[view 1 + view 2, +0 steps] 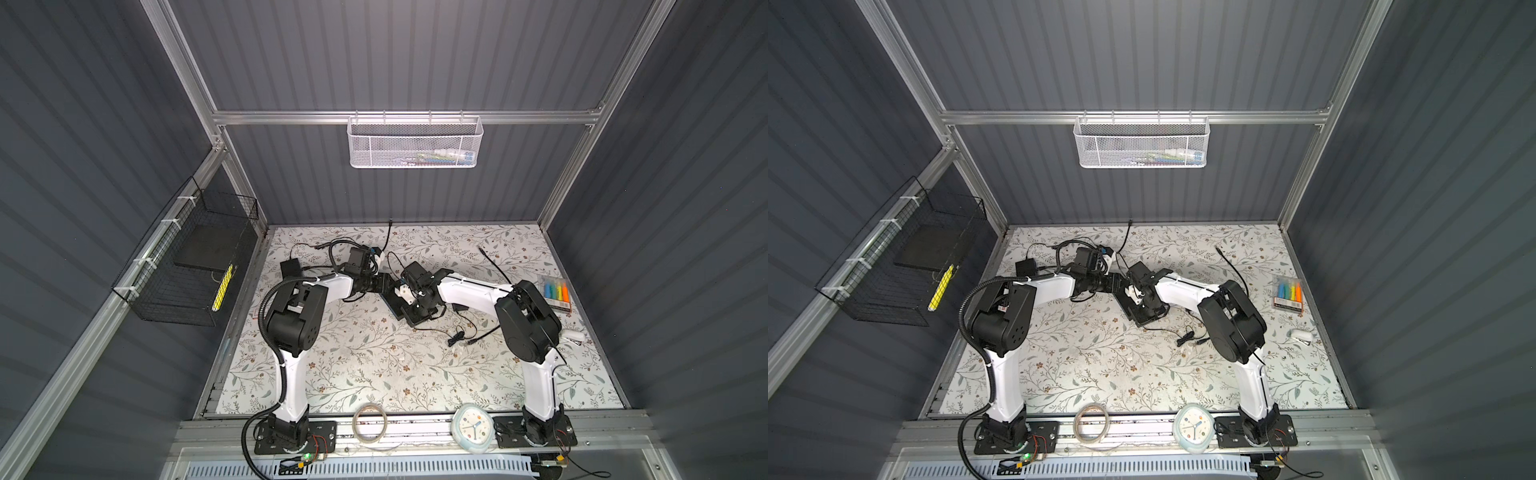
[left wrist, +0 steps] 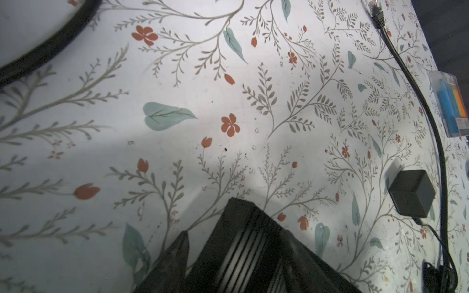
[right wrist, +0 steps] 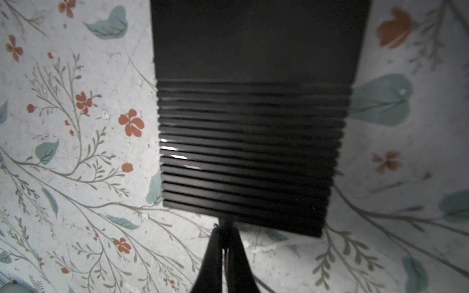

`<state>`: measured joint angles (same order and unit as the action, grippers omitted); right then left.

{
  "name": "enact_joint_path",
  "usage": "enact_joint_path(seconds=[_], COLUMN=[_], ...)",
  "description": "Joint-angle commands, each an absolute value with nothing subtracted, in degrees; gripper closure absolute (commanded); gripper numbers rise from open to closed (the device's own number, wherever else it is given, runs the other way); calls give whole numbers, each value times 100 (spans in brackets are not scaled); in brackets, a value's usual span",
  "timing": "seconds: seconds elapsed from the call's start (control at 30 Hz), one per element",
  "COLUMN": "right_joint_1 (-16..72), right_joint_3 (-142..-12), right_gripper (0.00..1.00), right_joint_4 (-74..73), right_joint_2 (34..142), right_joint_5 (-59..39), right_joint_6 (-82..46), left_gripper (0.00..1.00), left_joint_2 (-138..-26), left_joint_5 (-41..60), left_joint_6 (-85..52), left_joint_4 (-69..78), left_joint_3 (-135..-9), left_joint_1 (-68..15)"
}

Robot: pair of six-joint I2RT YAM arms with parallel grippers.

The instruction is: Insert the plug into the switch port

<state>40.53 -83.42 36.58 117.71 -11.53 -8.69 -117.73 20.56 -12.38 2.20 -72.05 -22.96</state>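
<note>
Right tool point(image 3: 224, 232) tips pressed together, I pinch a slim dark plug point(image 3: 224, 223) right at the near edge of the black ribbed switch point(image 3: 253, 126), seen from my right wrist. Whether the plug is seated in a port I cannot tell, as that face of the switch is hidden. A thin lead point(image 3: 261, 284) runs off beneath the tool. In a top view my left tool point(image 1: 386, 285) meets the switch's opposite end near the middle of the floral counter point(image 1: 374, 374), where the switch lies at an angle. From my left wrist one finger point(image 2: 175, 256) shows just beside a corner of the switch, and that tool is partly spread. A black power adapter point(image 2: 411, 192) sits nearby, a thicker black cable point(image 2: 429, 114) curves past it, and a pack of coloured markers point(image 1: 557, 293) lies well apart near the counter's right edge.
</note>
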Motion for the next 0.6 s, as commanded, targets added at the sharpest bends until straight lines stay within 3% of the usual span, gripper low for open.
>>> enact_joint_path(seconds=[0.0, 0.57], right_joint_1=[3999, 3876], right_joint_3=[-8681, -9446], right_gripper=[100, 100], right_joint_4=[3180, 3555], right_joint_2=[11896, 12276], right_joint_5=[-1061, -1028], right_joint_6=[-903, -880], left_gripper=[43, 43], left_joint_2=[-11879, -12050], left_joint_5=[2294, 2430], left_joint_6=[-1384, -1416], left_joint_4=[-269, 32], left_joint_3=[-6931, -6696], left_joint_1=[-2557, -2663])
